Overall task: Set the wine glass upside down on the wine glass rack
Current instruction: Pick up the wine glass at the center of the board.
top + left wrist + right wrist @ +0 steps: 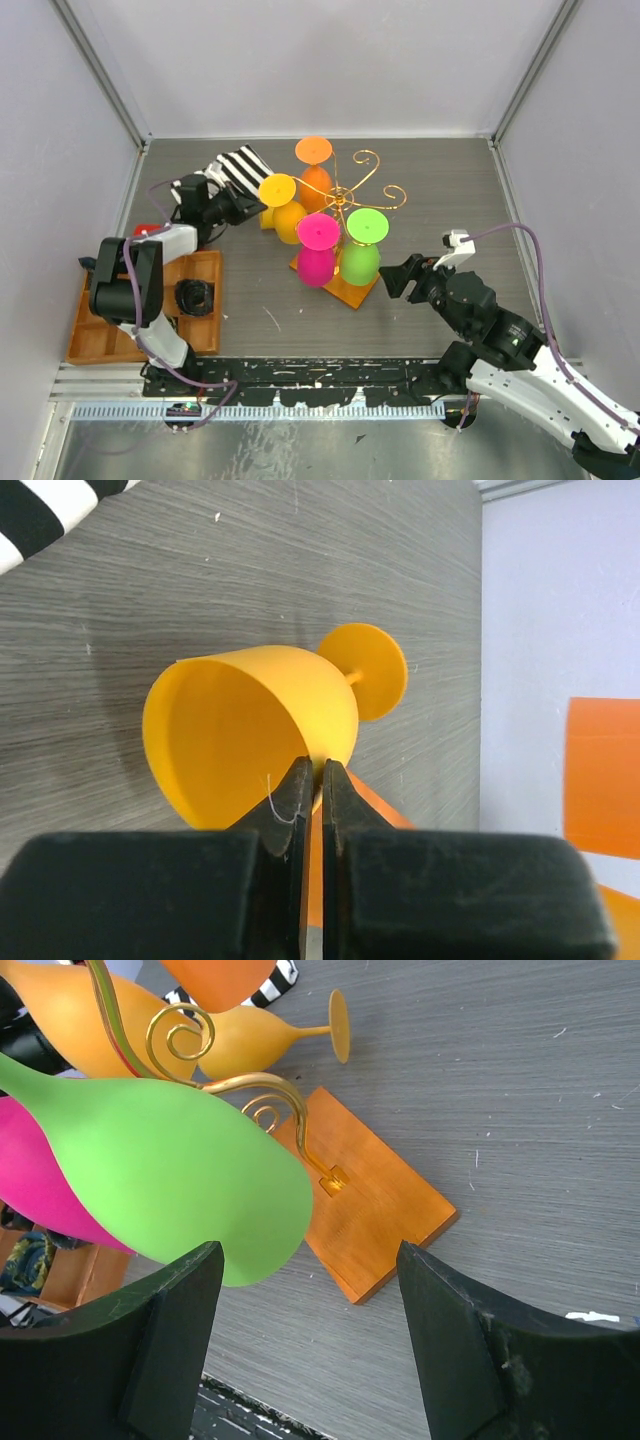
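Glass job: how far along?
Done: orange, yellow, pink and green glasses hang foot-up on the rack. In hand: left jaws shut on the rim of a second yellow glass, on its side by the base. Left: lift, invert, hang it on a free arm. Right jaws open.

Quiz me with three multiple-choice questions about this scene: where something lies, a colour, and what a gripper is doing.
1. Where does the striped cloth lie?
A. at the near right
B. at the far left, just beyond the left gripper
C. dead centre

2. What colour is the wine glass that the left gripper pinches?
A. pink
B. green
C. yellow

3. How is the right gripper?
A. open and empty
B. shut tight on nothing
C. clamped on a glass

Answers:
1 B, the top view shows it there.
2 C, the left wrist view shows the gripper closed on a yellow rim.
3 A, its jaws stand wide apart, holding nothing.
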{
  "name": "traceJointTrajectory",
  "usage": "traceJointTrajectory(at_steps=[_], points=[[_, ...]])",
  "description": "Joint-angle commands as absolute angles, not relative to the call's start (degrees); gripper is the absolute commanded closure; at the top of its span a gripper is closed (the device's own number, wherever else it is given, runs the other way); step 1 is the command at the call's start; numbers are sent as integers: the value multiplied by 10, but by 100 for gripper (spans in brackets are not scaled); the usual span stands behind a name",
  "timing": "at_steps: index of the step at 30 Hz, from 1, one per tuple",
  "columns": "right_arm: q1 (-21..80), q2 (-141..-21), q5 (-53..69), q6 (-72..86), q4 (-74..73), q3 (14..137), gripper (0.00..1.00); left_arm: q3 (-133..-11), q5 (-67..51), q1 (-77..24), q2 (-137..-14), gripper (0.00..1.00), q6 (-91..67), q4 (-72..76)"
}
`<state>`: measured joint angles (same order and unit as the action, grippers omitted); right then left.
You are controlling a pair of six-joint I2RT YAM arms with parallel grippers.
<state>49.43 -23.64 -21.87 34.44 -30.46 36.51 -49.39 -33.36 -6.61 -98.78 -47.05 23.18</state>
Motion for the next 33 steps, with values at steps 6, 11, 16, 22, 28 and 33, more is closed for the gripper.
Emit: traceJointTrajectory(at_steps=[6, 11, 16, 22, 28, 33], points=[[496, -208, -309, 364, -319, 396, 24, -509, -271, -57, -832, 100, -406, 94], [496, -176, -377, 374, -358, 401, 24, -518, -188, -57, -738, 100, -355, -5], [496, -157, -417, 382, -391, 431, 24, -539, -140, -57, -653, 100, -326, -85], [496, -160, -426, 355, -403, 469, 24, -591, -97, -57, -552, 100, -300, -170], [496, -163, -422, 312, -413, 528, 24, -726, -109, -58, -506, 100, -267, -290], [496, -146, -394, 264, -360, 553, 24, -805, -165, -58, -489, 100, -268, -321]])
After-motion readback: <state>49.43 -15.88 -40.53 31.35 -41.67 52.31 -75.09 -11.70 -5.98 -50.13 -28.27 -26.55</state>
